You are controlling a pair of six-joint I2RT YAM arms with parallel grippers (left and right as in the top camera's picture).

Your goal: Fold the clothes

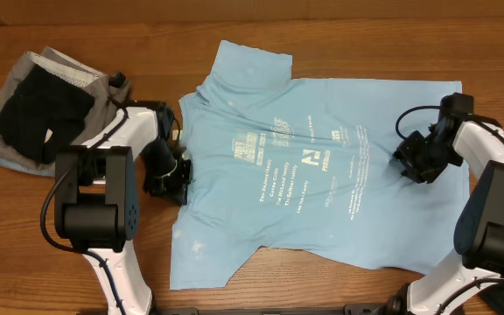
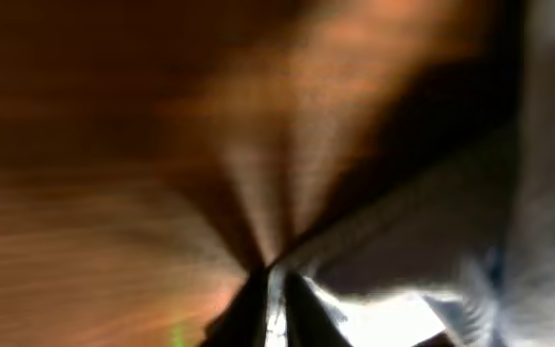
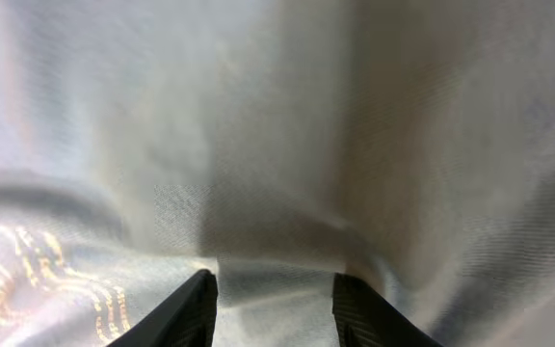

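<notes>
A light-blue T-shirt (image 1: 261, 219) with white lettering lies spread on the wooden table (image 1: 366, 39), collar toward the left. My left gripper (image 1: 175, 173) sits at the shirt's left side edge. In the blurred left wrist view its fingers (image 2: 249, 313) stand almost together, with a thin strip of pale cloth (image 2: 403, 280) pinched between them. My right gripper (image 1: 412, 162) is down on the shirt's right part near the hem. In the right wrist view it (image 3: 276, 280) is open, its fingers (image 3: 186, 313) apart over the shirt cloth (image 3: 277, 125), a soft fold lying between them.
A pile of other clothes lies at the far left: a black garment (image 1: 38, 114) on top of grey ones (image 1: 68, 70). Both arm bases (image 1: 94, 206) stand at the near edge, the right one (image 1: 488, 219) beside the shirt's hem.
</notes>
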